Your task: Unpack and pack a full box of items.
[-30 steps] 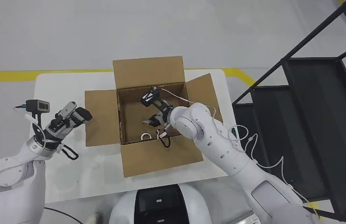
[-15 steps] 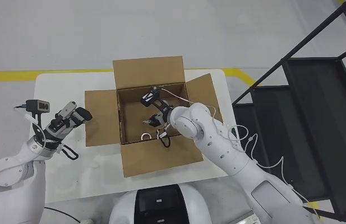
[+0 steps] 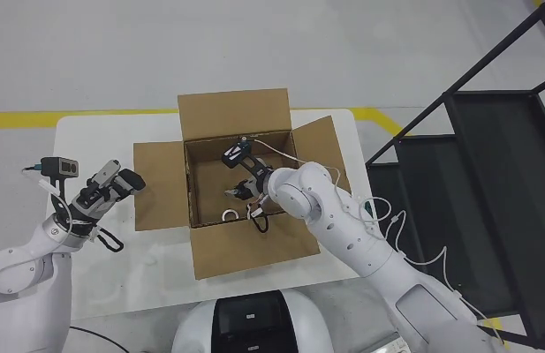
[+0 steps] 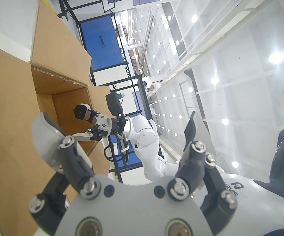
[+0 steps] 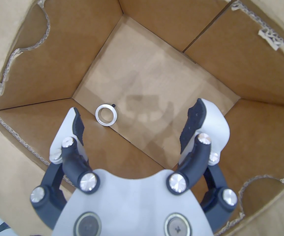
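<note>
Right gripper (image 5: 135, 110), jaws spread wide and holding nothing, hangs inside the cardboard box (image 5: 156, 13). Below it, 1 metal ring (image 5: 106, 114) lies on the box floor near a corner. Left gripper (image 4: 117, 119), equally spread and empty, sits beside the box above the white table (image 3: 95, 132).

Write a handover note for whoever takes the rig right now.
Left gripper: open, holding nothing, over the table beside the box.
Right gripper: open, holding nothing, inside the box mouth.
Things: box flaps open; a metal ring lies flat on the box floor near a wall, apart from the right fingers.
Done: ring not grasped.
Left: probably lower the right gripper onto the ring.
</note>
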